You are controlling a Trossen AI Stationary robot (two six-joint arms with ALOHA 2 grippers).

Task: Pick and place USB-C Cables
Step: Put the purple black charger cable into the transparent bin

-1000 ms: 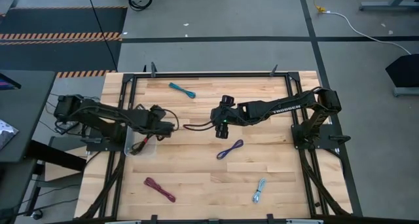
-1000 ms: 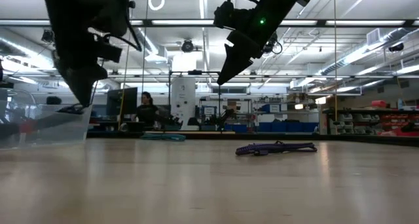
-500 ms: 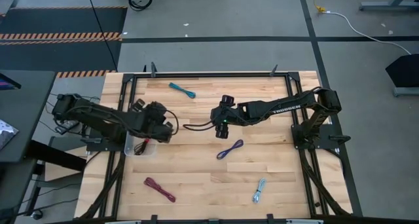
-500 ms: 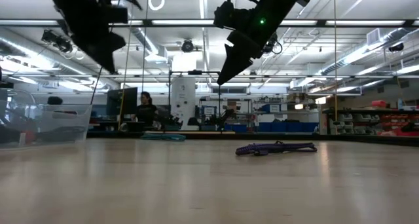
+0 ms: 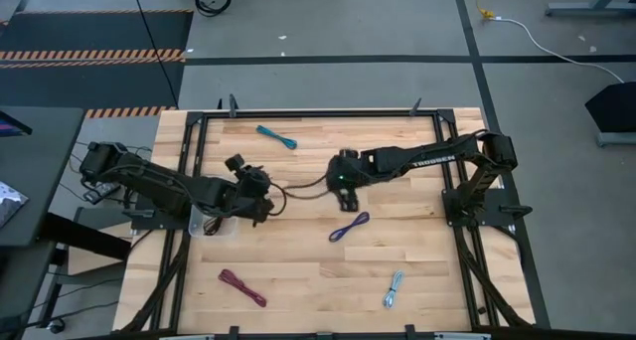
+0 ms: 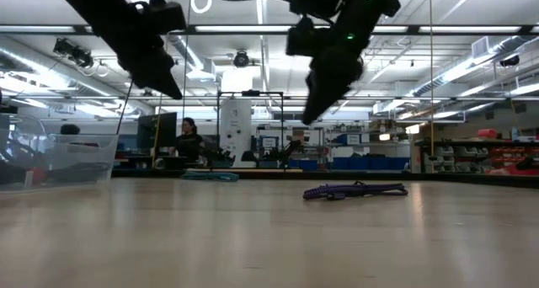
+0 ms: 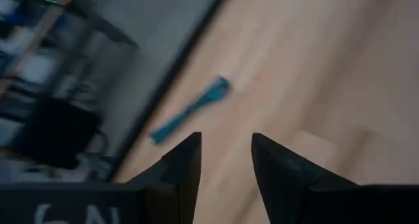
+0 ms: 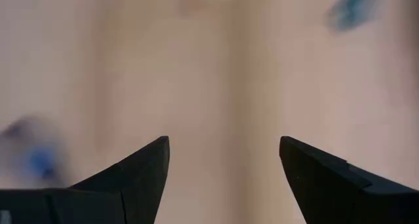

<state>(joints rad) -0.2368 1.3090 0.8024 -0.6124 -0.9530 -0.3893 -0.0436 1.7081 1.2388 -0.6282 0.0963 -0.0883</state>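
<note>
Left gripper (image 7: 226, 152): fingers slightly parted, nothing between them, raised over the counter (image 5: 298, 280) beside the clear tub (image 5: 211, 224). Right gripper (image 8: 224, 162): fingers spread wide, empty, poised near the counter's middle. Purple cable (image 5: 349, 226) lies just below the right gripper; teal cable (image 5: 276, 136) near the far edge; maroon cable (image 5: 241, 287) and pale blue-grey cable (image 5: 395, 289) toward the near edge. A black-and-red bundle (image 5: 213, 222) sits in the tub.

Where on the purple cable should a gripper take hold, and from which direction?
Grip the purple cable at its bundled middle, coming straight down from above, fingers closing across its width. It lies flat and diagonal on the bare table, clear of other cables. The open right gripper hangs nearest.
</note>
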